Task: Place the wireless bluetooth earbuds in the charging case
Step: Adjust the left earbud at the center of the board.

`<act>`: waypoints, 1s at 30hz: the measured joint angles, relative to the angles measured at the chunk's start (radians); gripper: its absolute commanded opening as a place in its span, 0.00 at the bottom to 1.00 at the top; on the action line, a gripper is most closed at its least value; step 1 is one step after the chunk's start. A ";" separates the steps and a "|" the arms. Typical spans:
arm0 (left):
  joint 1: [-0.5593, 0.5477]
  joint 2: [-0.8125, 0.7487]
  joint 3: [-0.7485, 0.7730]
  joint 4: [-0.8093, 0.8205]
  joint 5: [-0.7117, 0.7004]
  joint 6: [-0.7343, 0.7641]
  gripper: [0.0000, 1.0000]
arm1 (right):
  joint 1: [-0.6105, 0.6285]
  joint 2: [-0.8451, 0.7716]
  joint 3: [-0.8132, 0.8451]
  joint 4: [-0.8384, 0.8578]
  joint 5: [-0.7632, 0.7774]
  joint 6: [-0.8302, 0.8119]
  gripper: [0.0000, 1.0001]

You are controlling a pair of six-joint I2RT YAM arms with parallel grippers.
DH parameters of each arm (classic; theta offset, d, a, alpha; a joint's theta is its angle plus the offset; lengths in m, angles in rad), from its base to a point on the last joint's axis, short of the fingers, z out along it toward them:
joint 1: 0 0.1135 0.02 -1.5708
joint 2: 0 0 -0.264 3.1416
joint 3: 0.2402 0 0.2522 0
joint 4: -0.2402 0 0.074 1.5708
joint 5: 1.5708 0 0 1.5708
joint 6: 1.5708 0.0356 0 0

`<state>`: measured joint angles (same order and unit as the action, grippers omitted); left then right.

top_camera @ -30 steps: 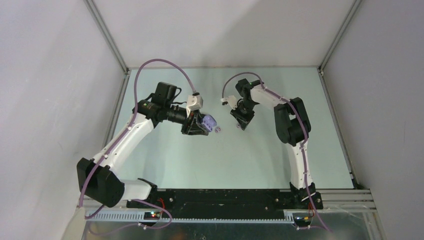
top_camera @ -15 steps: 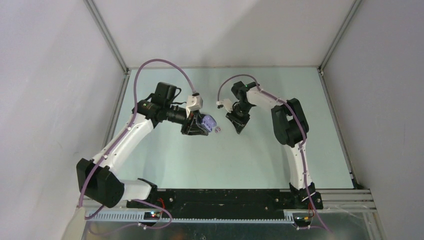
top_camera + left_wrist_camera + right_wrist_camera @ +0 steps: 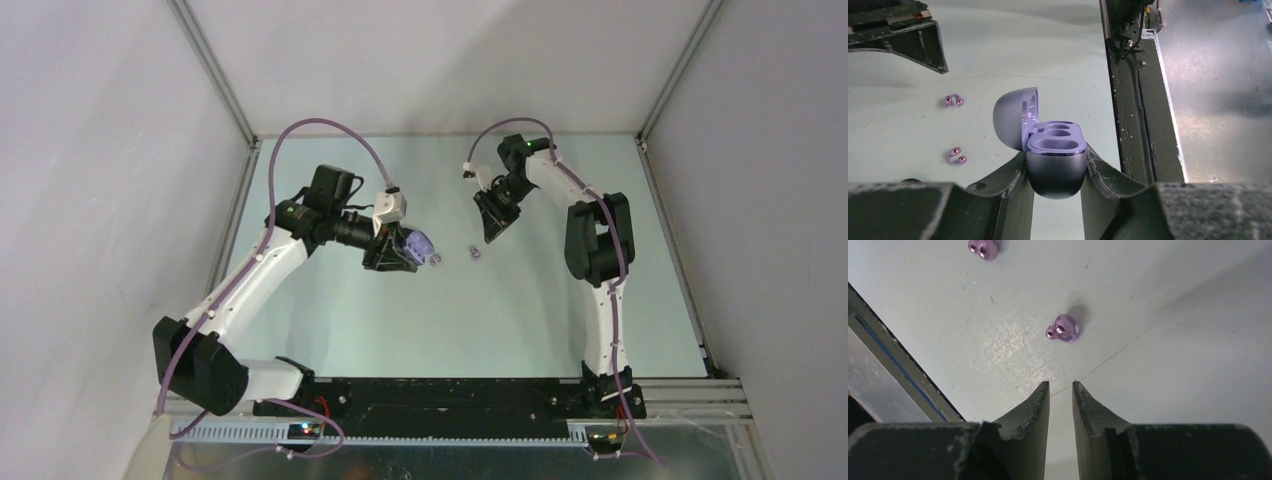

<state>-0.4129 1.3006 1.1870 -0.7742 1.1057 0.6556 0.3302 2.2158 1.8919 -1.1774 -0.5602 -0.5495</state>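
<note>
Right end effector (image 3: 1060, 388): jaws narrow, empty, and it's the free arm. Near earbud (image 3: 1063, 329) lies on the table (image 3: 1173, 340) at 12 o'clock just ahead of the tips, long axis roughly 8–2. Second earbud (image 3: 983, 247) is farther out at 11. Left end effector (image 3: 407, 250) clamps the charging case (image 3: 1055, 160), lid open, wells empty. Flat table, nothing crowding the near bud.

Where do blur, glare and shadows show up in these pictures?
Left wrist view: the lilac plastic charging case is crisp, while the left gripper clamping it blurs toward the lens, and the brushed metal sheet glares. Right wrist view: the nearer glossy purple earbud carries pinpoint highlights and throws a soft shadow on the pale green table. Top view: evenly lit.
</note>
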 measured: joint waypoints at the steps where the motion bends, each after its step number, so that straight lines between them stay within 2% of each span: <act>1: -0.002 0.000 0.000 0.000 0.000 0.000 0.00 | -0.006 0.003 0.016 0.000 -0.002 0.021 0.28; 7: -0.008 -0.002 0.000 -0.003 -0.003 0.003 0.00 | -0.010 0.064 0.091 0.011 -0.014 0.137 0.29; 18: -0.008 -0.013 0.000 -0.006 -0.003 0.008 0.00 | -0.019 0.077 -0.126 0.086 -0.049 0.298 0.31; 30: -0.008 -0.019 0.000 -0.006 -0.003 0.008 0.00 | -0.005 0.069 -0.145 0.143 -0.051 0.402 0.31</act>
<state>-0.4213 1.2816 1.1870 -0.7803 1.1027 0.6636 0.3252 2.2845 1.7473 -1.0340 -0.6113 -0.1474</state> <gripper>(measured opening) 0.373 0.303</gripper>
